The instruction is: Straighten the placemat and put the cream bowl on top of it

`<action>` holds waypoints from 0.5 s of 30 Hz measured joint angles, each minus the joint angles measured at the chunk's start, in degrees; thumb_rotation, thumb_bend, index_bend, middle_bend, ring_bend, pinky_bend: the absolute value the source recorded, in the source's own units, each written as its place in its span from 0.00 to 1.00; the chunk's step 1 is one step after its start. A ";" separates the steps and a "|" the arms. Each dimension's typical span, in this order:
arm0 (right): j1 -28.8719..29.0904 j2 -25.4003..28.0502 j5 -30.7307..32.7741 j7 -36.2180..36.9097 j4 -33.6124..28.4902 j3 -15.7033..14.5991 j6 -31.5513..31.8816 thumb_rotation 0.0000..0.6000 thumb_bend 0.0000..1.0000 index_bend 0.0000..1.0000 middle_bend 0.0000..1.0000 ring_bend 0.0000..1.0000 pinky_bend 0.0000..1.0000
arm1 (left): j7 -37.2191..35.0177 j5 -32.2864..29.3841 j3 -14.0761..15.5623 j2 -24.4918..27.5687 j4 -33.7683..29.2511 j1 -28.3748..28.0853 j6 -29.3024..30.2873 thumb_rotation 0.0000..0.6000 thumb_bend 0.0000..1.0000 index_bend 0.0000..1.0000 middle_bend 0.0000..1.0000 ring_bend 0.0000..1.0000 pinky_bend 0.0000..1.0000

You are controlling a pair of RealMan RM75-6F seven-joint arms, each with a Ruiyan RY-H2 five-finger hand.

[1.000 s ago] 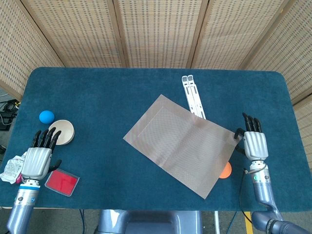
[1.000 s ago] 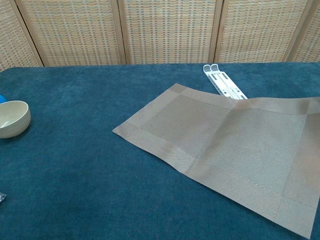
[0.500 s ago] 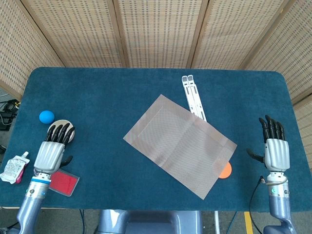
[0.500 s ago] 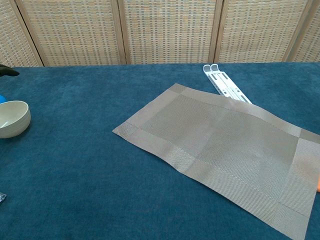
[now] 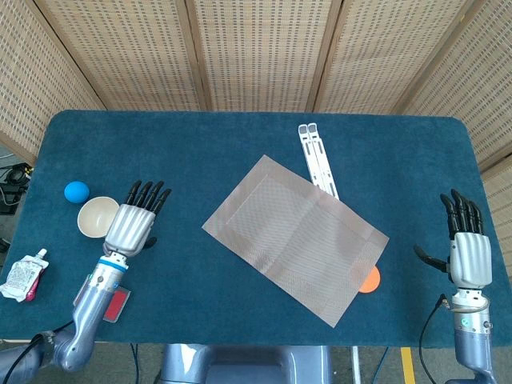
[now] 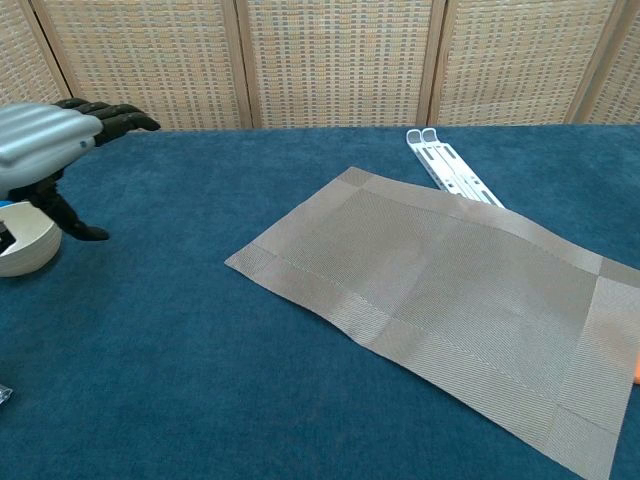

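The grey woven placemat (image 5: 295, 236) (image 6: 430, 295) lies flat but skewed, its long side running from upper left to lower right. The cream bowl (image 5: 96, 216) (image 6: 22, 240) stands near the table's left edge. My left hand (image 5: 134, 222) (image 6: 45, 140) hovers just right of the bowl, fingers stretched out and apart, holding nothing. Out past the mat's right corner, my right hand (image 5: 466, 244) is raised at the table's right edge, fingers spread and empty; the chest view does not show it.
A white folding stand (image 5: 318, 158) (image 6: 450, 166) lies behind the mat, partly under its far edge. An orange disc (image 5: 370, 280) peeks from under the mat's right corner. A blue ball (image 5: 76, 190), a red card (image 5: 117, 304) and a pouch (image 5: 22, 274) sit at the left.
My right hand let the mat's right corner drop flat and drew back to the right edge. My left hand swung level to the bowl's right side.
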 measured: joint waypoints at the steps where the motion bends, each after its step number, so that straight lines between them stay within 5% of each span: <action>1: 0.00 0.09 0.12 0.31 0.04 0.09 -0.10 1.00 0.27 0.08 0.00 0.00 0.00 | 0.66 -0.61 -0.32 -0.77 0.91 -0.91 -0.72 1.00 0.05 0.07 0.00 0.00 0.00; 15: 0.03 0.85 1.30 3.40 0.75 1.05 -1.04 1.00 0.27 0.08 0.00 0.00 0.00 | 3.23 -7.69 -2.70 -14.98 20.21 -13.51 -11.29 1.00 0.05 0.07 0.00 0.00 0.00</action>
